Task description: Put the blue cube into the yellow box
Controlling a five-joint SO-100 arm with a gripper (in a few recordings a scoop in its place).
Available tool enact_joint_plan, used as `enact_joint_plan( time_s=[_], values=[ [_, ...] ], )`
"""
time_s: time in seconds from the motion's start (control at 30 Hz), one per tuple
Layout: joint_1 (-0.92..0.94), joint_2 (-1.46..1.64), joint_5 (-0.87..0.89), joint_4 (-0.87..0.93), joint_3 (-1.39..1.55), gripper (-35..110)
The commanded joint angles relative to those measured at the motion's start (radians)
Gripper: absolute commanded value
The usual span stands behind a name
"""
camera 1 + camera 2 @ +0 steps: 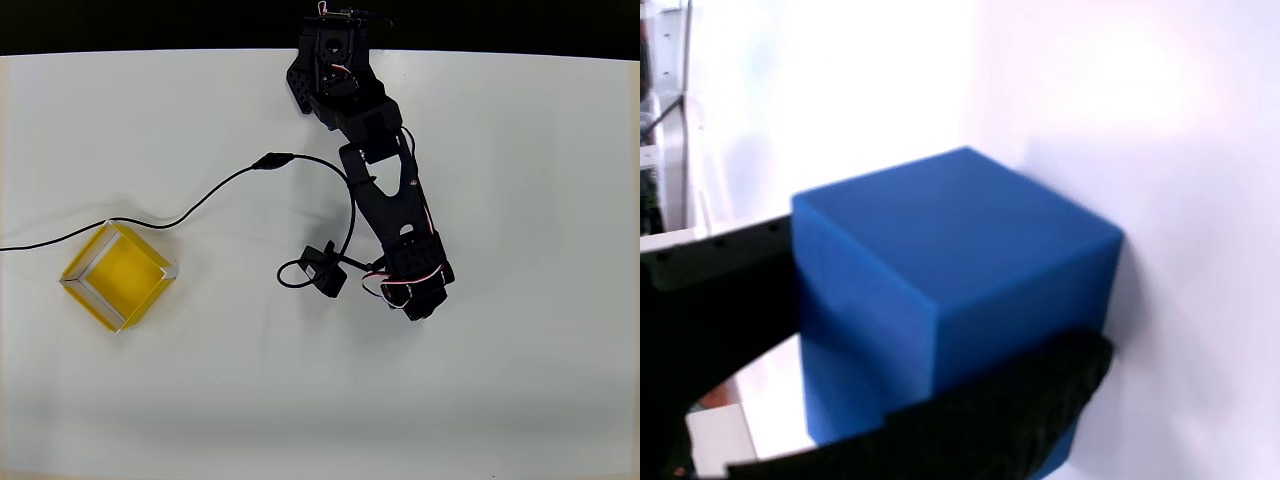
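In the wrist view the blue cube (960,270) looms large and close, a plain bright-blue block. My gripper (940,300) is shut on it: one black finger (710,300) presses its left face and the other finger (990,420) lies against its lower right side. From overhead, the black arm reaches down to the centre right of the table and the gripper (415,298) hides the cube beneath it. The yellow box (118,277) sits far to the left, turned like a diamond, open-topped with pale rims and nothing inside.
A black cable (200,205) runs from the arm across the white table (300,400) to the left edge, passing the box's upper corner. The arm's base (335,60) stands at the table's far edge. The wrist camera (325,270) juts left of the gripper.
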Motion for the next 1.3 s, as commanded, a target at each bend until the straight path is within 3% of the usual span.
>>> enact_joint_plan(
  time_s=[0.0, 0.67, 0.93, 1.27],
  values=[
    [0.054, 0.236, -0.077, 0.032, 0.002, 15],
    [0.620, 0.801, -0.710, 0.032, 0.318, 13],
    [0.908, 0.834, -0.994, -0.143, 0.373, 13],
    [1.144, 0.632, -1.189, -0.641, 0.351, 13]
  ],
)
